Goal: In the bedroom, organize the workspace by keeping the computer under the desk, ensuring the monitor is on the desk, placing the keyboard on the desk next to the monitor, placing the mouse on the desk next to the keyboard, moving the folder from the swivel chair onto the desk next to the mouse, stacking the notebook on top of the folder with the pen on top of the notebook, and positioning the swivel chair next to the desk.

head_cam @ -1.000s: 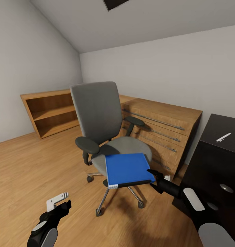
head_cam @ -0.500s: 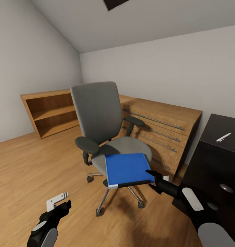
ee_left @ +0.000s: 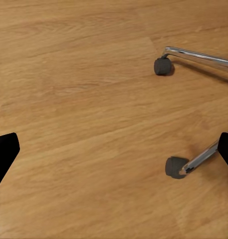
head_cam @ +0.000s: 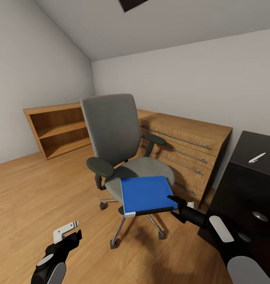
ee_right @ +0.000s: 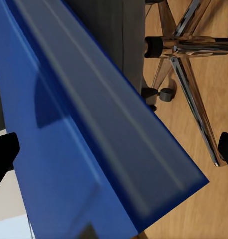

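Head view: flat bright-blue folder [head_cam: 146,195] lying on grey swivel chair [head_cam: 119,157] seat, overhanging front edge. Right gripper [head_cam: 175,202] fingers spread, flanking folder corner, not yet pinching. Left gripper [head_cam: 67,236] fingers spread, hanging idle over wooden floor [head_cam: 32,189]. Risk: corner-only pinch letting folder tilt, slide off; wheeled chair rolling if pushed.
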Available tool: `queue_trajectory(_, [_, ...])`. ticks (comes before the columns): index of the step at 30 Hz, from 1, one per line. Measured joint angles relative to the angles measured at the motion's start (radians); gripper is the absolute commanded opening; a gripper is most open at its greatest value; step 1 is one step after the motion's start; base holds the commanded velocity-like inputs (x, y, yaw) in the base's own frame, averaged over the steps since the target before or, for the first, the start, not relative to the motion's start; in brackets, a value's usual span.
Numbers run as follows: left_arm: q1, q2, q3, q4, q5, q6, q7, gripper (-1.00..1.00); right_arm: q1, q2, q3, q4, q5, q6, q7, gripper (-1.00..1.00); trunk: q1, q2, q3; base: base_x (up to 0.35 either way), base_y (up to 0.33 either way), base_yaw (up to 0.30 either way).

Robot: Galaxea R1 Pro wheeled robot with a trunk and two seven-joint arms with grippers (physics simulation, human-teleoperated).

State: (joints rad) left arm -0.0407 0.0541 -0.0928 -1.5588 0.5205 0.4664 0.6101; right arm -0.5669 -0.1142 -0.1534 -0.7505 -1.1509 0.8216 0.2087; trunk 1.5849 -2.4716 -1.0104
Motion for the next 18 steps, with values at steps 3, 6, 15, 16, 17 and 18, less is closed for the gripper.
queue_trajectory(3, [0.0,0.0,0.0,0.0,0.0,0.0,0.0,1.0,0.0,0.0,0.0,0.0,0.0,0.0,0.0,1.0,0.0,0.0,0.0,0.0,0.0,0.0])
queue_trajectory(6, [0.0,0.0,0.0,0.0,0.0,0.0,0.0,1.0,0.0,0.0,0.001,0.0,0.0,0.0,0.0,1.0,0.0,0.0,0.0,0.0,0.0,0.0])
queue_trajectory(15, [0.0,0.0,0.0,0.0,0.0,0.0,0.0,1.0,0.0,0.0,0.013,0.0,0.0,0.0,0.001,1.0,0.0,0.0,0.0,0.0,0.0,0.0])
queue_trajectory(16, [0.0,0.0,0.0,0.0,0.0,0.0,0.0,1.0,0.0,0.0,0.016,0.0,0.0,0.0,0.001,1.0,0.0,0.0,0.0,0.0,0.0,0.0])
queue_trajectory(17, [0.0,0.0,0.0,0.0,0.0,0.0,0.0,1.0,0.0,0.0,0.019,0.0,0.0,0.0,0.001,-1.0,0.0,0.0,0.0,0.0,0.0,0.0])
queue_trajectory(18, [0.0,0.0,0.0,0.0,0.0,0.0,0.0,1.0,0.0,0.0,0.019,0.0,0.0,0.0,0.001,-1.0,0.0,0.0,0.0,0.0,0.0,0.0])
